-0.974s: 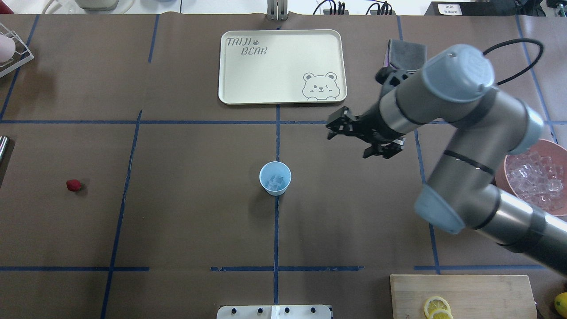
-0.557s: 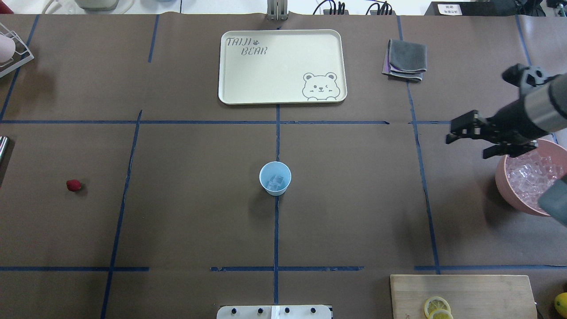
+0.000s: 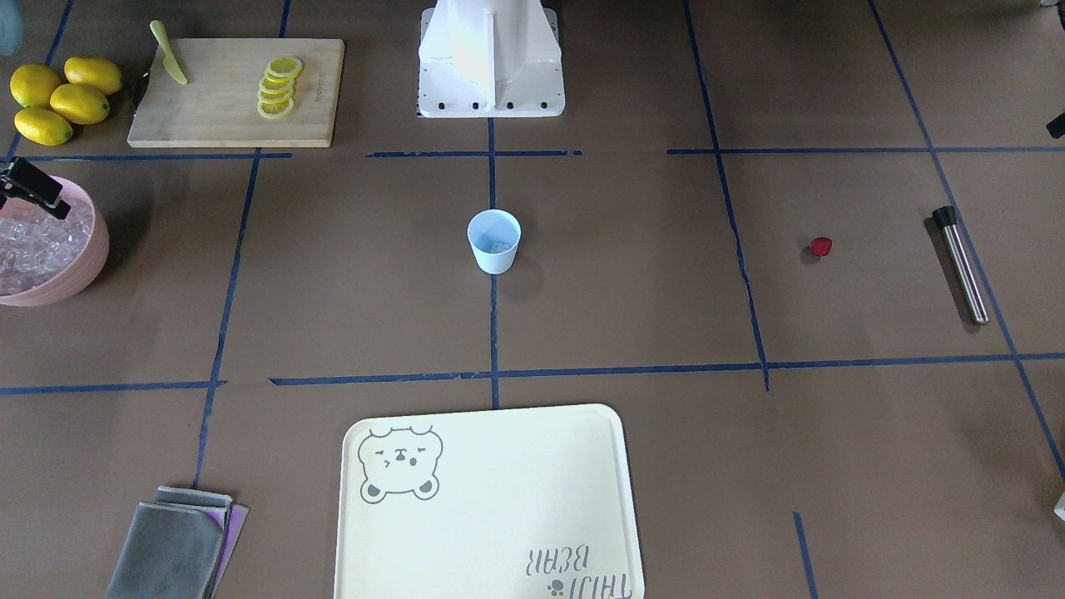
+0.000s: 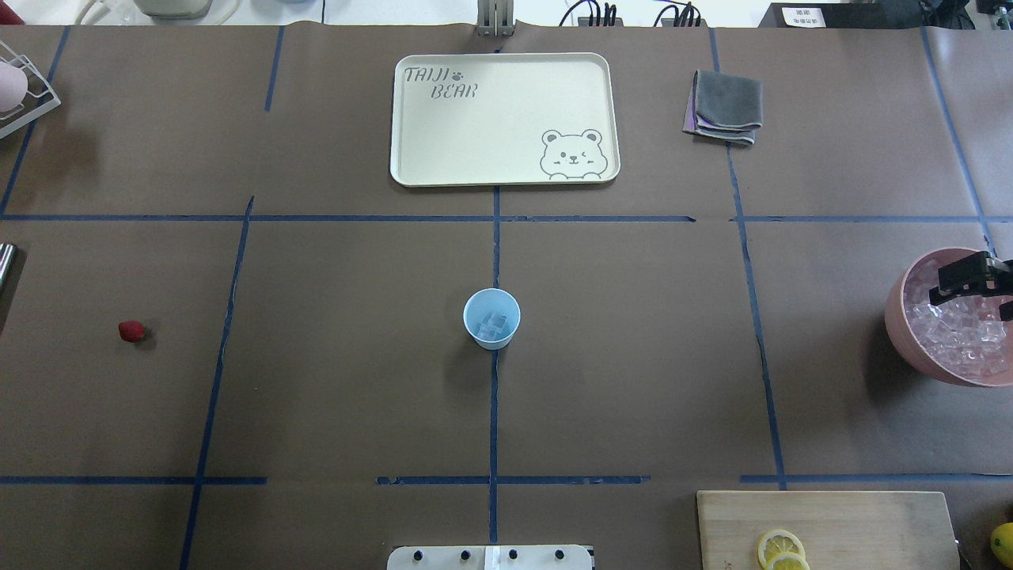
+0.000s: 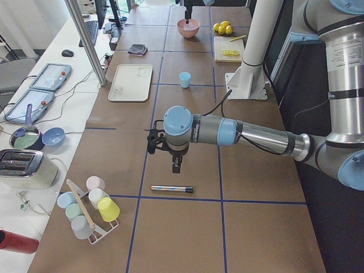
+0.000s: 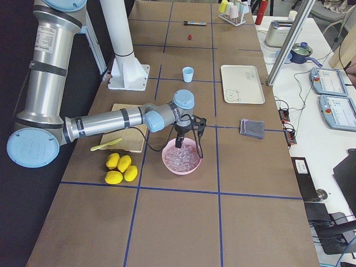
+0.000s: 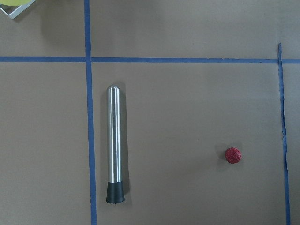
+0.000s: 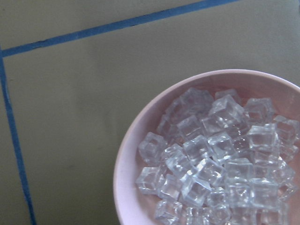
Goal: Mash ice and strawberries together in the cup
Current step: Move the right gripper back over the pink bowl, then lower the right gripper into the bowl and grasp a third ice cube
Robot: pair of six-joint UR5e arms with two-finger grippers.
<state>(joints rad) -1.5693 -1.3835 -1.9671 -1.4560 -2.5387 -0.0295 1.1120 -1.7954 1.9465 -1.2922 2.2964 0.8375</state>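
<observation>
The blue cup stands in the middle of the frame with some ice inside. The strawberry lies far left on the table. At the right edge, the right gripper hangs spread apart over a pink bowl of ice cubes. I can't tell if the left gripper is open. The tray up top says "TAIJI BEAR".

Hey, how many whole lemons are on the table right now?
4. The whole lemons lie together in one cluster on the table, right beside the short end of the cutting board and close to the pink bowl. None looks hidden.
</observation>
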